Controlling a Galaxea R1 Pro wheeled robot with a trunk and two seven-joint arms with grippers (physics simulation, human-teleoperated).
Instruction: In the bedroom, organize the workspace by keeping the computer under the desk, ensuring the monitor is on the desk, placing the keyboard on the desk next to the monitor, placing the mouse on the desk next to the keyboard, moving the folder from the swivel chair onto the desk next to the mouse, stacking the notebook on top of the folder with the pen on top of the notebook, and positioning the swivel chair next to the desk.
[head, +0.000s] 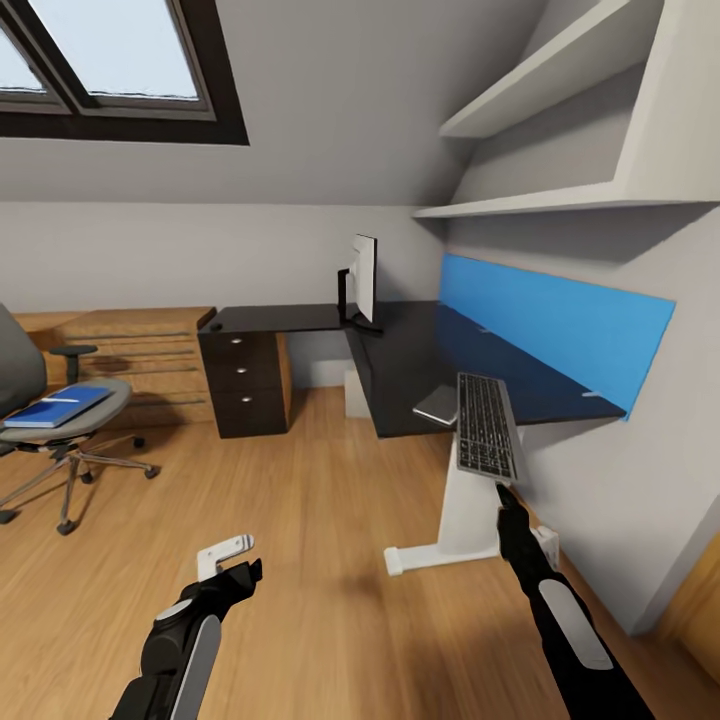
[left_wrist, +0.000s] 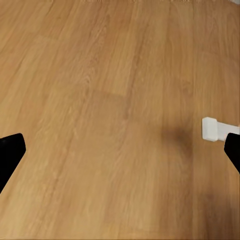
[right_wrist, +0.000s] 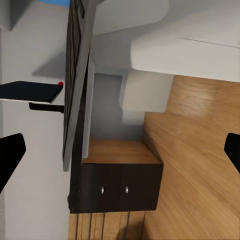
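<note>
One keyboard (head: 486, 424) hangs off the desk (head: 420, 365) edge, not held by the right gripper (head: 503, 492); slide it toward the monitor (head: 364, 277). Left gripper (head: 232, 562) spread, idle.

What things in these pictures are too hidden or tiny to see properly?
- The swivel chair in the head view: its back and one side are cut off by the picture's edge.
- What lies on the folder: too small to tell.
- The monitor: seen edge-on, so its screen is hidden.
</note>
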